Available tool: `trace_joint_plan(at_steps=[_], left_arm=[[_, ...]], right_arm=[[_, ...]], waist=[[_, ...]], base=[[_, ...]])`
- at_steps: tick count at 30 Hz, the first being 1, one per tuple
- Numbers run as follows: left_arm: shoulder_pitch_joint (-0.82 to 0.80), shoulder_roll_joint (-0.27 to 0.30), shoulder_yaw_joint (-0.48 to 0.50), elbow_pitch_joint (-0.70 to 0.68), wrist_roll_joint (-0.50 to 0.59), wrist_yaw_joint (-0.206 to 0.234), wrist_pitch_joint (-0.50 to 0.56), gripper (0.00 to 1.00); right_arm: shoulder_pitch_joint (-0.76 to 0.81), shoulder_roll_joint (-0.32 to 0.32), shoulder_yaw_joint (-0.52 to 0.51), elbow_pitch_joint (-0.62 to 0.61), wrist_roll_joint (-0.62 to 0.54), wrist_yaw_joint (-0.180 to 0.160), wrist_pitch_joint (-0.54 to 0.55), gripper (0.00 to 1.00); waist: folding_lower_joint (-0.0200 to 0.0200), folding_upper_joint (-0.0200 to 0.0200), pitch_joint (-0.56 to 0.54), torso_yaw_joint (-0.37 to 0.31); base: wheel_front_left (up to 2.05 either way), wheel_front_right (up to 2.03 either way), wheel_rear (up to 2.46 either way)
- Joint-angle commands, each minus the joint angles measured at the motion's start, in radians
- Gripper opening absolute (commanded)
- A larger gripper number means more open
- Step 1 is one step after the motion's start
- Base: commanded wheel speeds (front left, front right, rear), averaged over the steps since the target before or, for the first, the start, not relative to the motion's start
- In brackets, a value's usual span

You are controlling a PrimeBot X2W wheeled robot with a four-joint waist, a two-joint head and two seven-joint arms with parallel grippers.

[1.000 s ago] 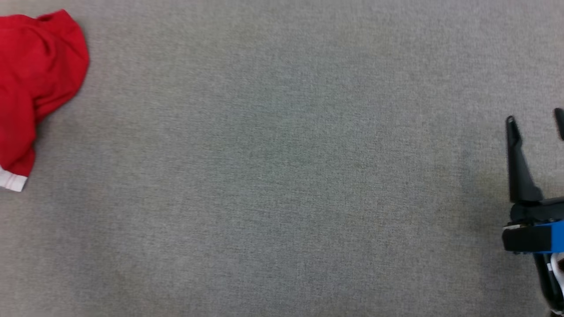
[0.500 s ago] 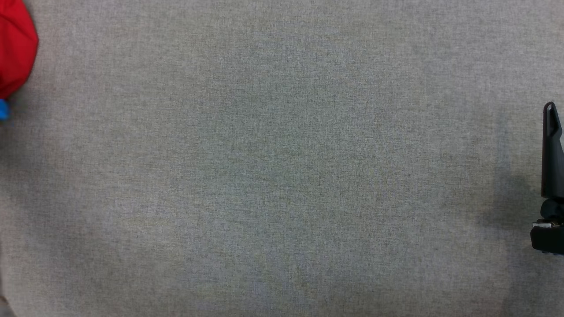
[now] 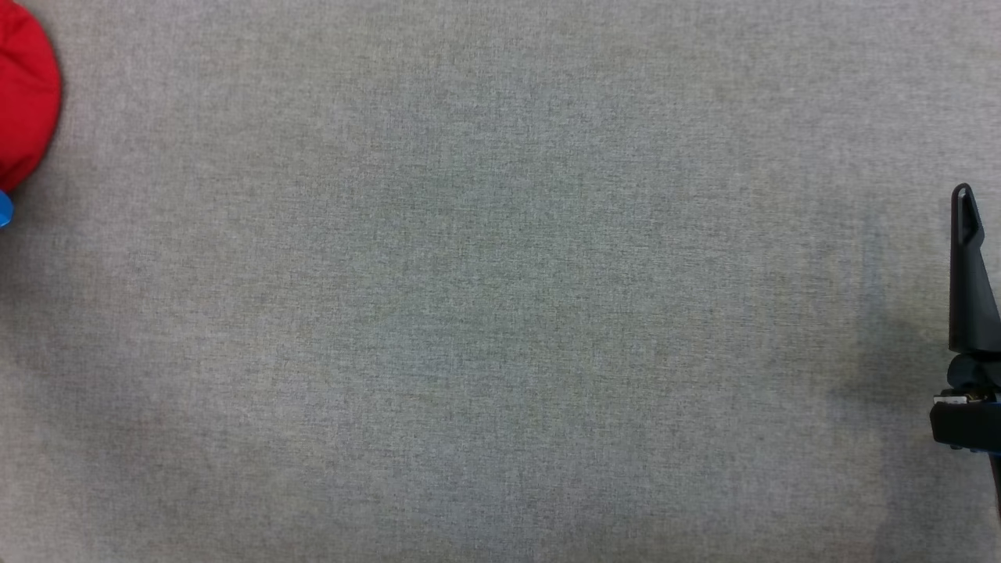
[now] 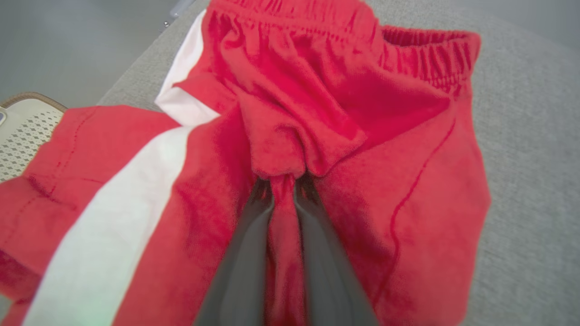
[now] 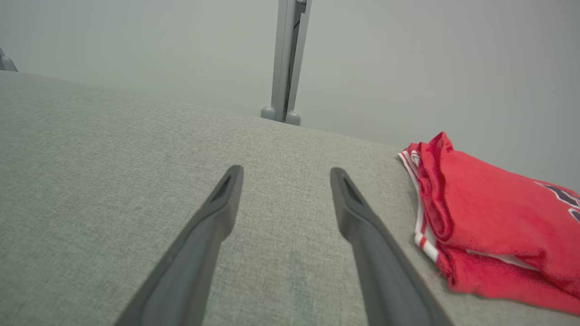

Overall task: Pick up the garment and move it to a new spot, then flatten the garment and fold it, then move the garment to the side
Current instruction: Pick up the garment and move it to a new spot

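Note:
The garment is bright red soft fabric with a broad white stripe and a gathered elastic edge, lying crumpled on the grey cloth surface. In the left wrist view my left gripper is shut on a bunched fold of it, with red cloth squeezed between the two fingers. The head view catches just a rounded edge of the garment at the far left. My right gripper hovers open over bare grey cloth with nothing between its fingers. One of its fingers stands at the head view's right edge.
A folded red jersey with striped trim and dark lettering lies at the right in the right wrist view. A grey post stands behind the surface's far edge. A cream perforated seat sits beyond the surface edge in the left wrist view.
The head camera has shifted, so less of the garment and of my right gripper shows. A blue part has come in at the left edge under the garment. My left gripper has closed.

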Motion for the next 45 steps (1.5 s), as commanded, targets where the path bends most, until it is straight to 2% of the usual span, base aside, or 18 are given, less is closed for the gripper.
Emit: trace_joint_plan(at_steps=[1, 12, 13, 21, 30, 40, 45], left_arm=[[0.014, 0.004, -0.014, 0.019, -0.001, -0.004, -0.003, 0.00], [-0.032, 0.072, -0.091, -0.055, 0.032, -0.005, -0.164, 0.00], [-0.040, 0.084, -0.111, -0.078, 0.041, -0.005, -0.207, 0.00], [-0.104, 0.094, -0.202, -0.174, 0.068, -0.005, -0.339, 0.00], [-0.170, 0.043, -0.311, -0.347, 0.105, -0.004, -0.402, 0.00], [-0.137, -0.090, -0.444, -0.580, 0.084, -0.005, -0.329, 0.00], [-0.062, -0.127, -0.502, -0.656, 0.070, -0.005, -0.302, 0.00]], right_arm=[[-0.008, 0.007, 0.002, 0.007, -0.002, 0.000, -0.009, 1.00], [-0.021, 0.047, 0.035, 0.089, 0.010, 0.000, -0.051, 1.00], [-0.022, 0.058, 0.044, 0.114, 0.012, 0.000, -0.061, 1.00], [-0.036, 0.092, 0.080, 0.201, 0.028, 0.000, -0.107, 1.00], [-0.043, 0.132, 0.133, 0.304, 0.054, 0.000, -0.169, 1.00], [-0.087, 0.157, 0.205, 0.415, 0.105, 0.000, -0.233, 1.00], [-0.103, 0.160, 0.228, 0.453, 0.123, 0.000, -0.251, 1.00]], waist=[[0.0000, 0.0000, -0.017, -0.010], [0.0000, 0.0000, -0.132, -0.056], [0.0000, 0.0000, -0.164, -0.069], [0.0000, 0.0000, -0.257, -0.125], [0.0000, 0.0000, -0.322, -0.226], [0.0000, 0.0000, -0.325, -0.336], [0.0000, 0.0000, -0.324, -0.368]], base=[[0.00, 0.00, 0.00], [0.00, 0.00, 0.00], [0.00, 0.00, 0.00], [0.00, 0.00, 0.00], [0.00, 0.00, 0.00], [0.00, 0.00, 0.00], [0.00, 0.00, 0.00]])
